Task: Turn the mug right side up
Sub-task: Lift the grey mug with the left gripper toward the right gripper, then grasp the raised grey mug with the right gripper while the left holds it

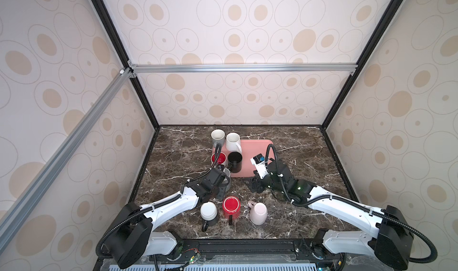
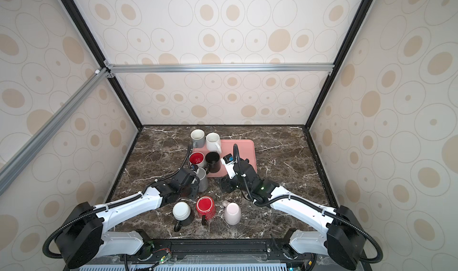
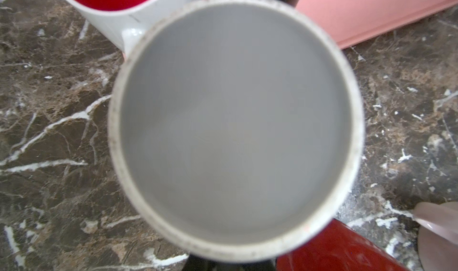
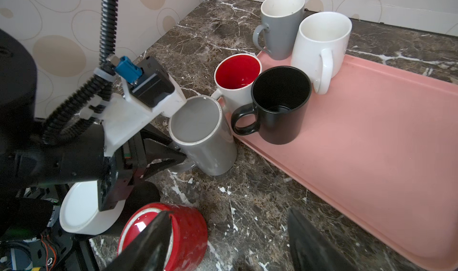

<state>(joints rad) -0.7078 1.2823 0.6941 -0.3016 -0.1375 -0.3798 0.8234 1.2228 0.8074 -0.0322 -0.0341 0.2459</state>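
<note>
Left of the tray [image 1: 256,147]: bare counter [image 1: 173,155] runs out to the black frame post [image 1: 146,103] and the patterned wall [image 1: 74,133]. There is open room here, crossed only by the left arm [image 1: 173,203].

Left hand [image 4: 177,159]: closed on the handle of the grey mug [image 4: 205,143], pinching it from the near side. The grey mug stands base up, mouth down on the counter, just off the tray's near-left corner.

It is a tight spot. The red-lined mug [image 4: 236,84] sits just behind it, on the tray at its left edge, with its handle toward the grey mug. Whether they touch, cannot tell. The black mug [image 4: 281,106] is on the tray's left part, its handle pointing at the grey mug across a small gap.

Tray's far-left corner: a tall grey mug [image 4: 281,24] and a white mug [image 4: 322,44], both upright and side by side. The white mug is on the tray. For the tall grey mug, on or off the tray, cannot tell.

Near side of the tray, toward the counter's front edge, a row with narrow gaps:
- dark mug [image 1: 208,211], white base up
- red mug [image 1: 231,206], base up
- pink mug [image 1: 258,212]

Right hand [image 4: 231,211]: open, nothing between the fingers, over the counter just off the tray's near edge and beside the red mug.

The tray's right part is bare. Right of the tray, open counter runs to the right wall.

Writing: there are dark marks on the right arm's white camera mount [image 1: 259,167], too small to read.
</note>
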